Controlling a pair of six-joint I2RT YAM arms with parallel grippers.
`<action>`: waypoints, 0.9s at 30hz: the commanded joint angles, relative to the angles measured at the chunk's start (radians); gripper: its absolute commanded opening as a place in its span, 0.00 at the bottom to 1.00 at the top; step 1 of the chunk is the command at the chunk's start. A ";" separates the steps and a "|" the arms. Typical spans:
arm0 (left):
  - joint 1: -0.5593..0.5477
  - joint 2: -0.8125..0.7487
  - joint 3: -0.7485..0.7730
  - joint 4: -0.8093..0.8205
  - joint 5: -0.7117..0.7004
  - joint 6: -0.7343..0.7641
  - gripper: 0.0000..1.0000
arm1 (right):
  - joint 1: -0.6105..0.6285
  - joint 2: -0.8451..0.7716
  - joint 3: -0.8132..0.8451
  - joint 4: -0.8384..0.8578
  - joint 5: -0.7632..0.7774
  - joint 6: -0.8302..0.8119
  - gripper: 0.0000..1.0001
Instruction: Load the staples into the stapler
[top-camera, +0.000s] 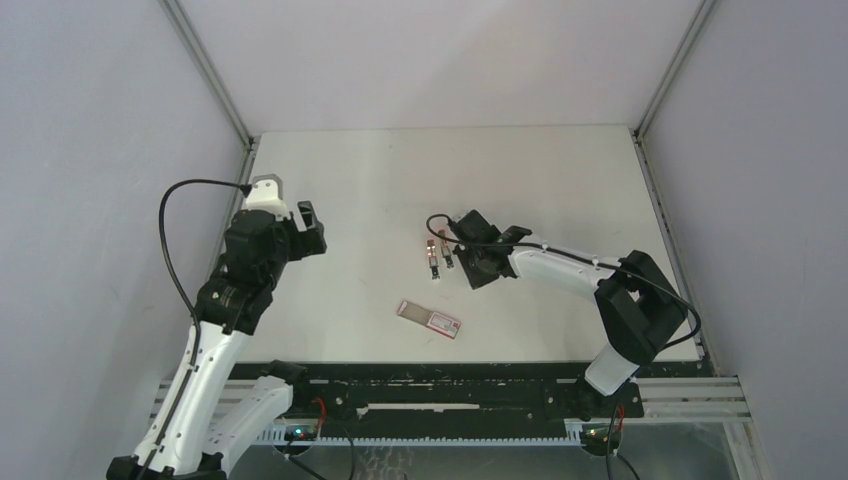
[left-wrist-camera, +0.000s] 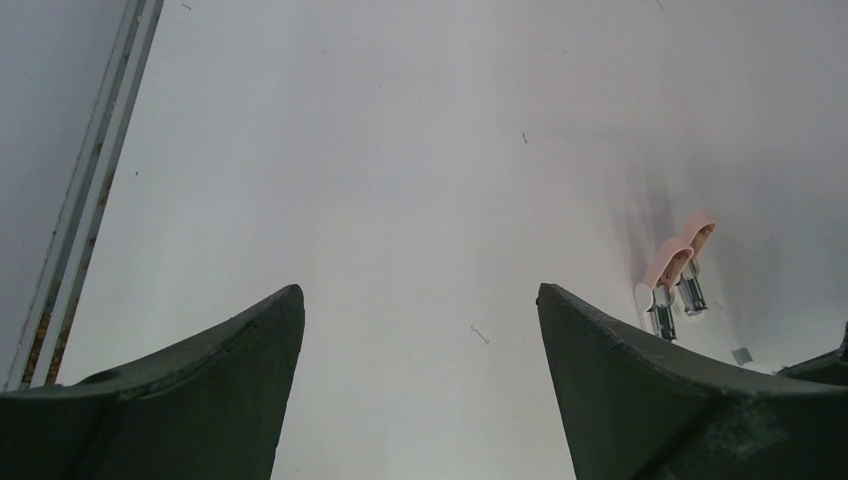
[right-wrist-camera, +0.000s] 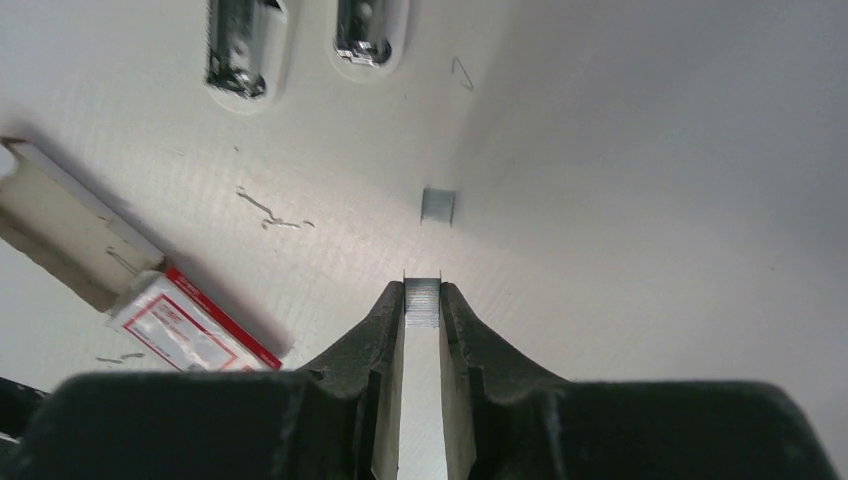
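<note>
Black left gripper (top-camera: 312, 228) at centre left, jaws spread wide, holding nothing. Red-white box (top-camera: 428, 319) of staples lies low centre on table (top-camera: 560, 180), tray slid partly out. Two pink staplers opened at centre, just above box. Then right gripper (right-wrist-camera: 422, 290), just right of staplers, fingers pinched onto staple strip (right-wrist-camera: 422, 306). Loose strip (right-wrist-camera: 438, 205) on table just beyond fingertips.

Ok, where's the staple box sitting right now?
In the top view, the staple box lies slid open near the middle of the table, a little nearer the arms than the open staplers.
</note>
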 joint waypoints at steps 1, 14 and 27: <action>0.009 -0.048 -0.011 0.035 0.026 -0.022 0.90 | -0.004 -0.010 0.084 0.066 -0.019 0.056 0.15; 0.009 -0.132 0.001 0.109 0.148 -0.091 0.91 | 0.022 0.192 0.278 0.156 0.074 0.110 0.15; 0.034 -0.143 -0.028 0.115 0.182 -0.092 0.91 | 0.009 0.267 0.319 0.143 0.093 0.108 0.15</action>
